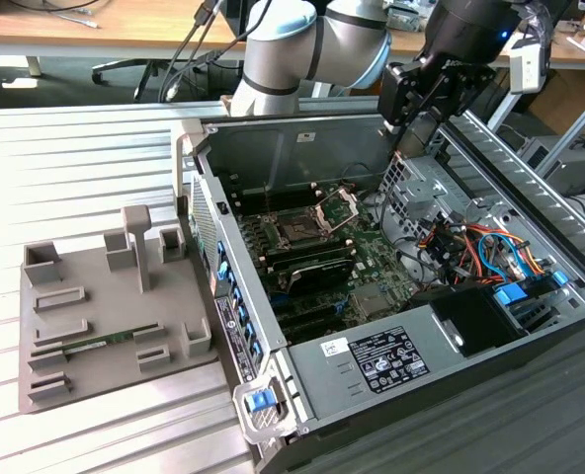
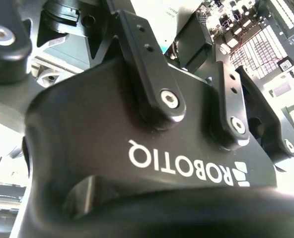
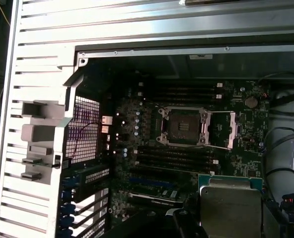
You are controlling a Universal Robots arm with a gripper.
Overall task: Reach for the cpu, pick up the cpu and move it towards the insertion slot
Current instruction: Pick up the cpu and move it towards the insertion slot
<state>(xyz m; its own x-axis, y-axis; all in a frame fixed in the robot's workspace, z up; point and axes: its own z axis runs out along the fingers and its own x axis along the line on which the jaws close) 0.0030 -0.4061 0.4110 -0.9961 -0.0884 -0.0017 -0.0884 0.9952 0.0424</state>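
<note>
Exterior view: gripper (image 1: 418, 99) hangs above the open computer case (image 1: 391, 247), over its far edge; insertion slot (image 1: 299, 231) sits open on the motherboard (image 1: 362, 257). Grey tray (image 1: 95, 316) lies on the table beside the case.
First wrist view: cpu (image 3: 230, 208) pinched in the jaws, apart from the slot (image 3: 180, 126).

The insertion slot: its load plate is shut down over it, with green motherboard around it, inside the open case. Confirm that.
Not right. In the first wrist view the insertion slot has its load plate swung open beside it, leaving the dark centre bare. The rest holds: green motherboard around it, inside the open case.
</note>
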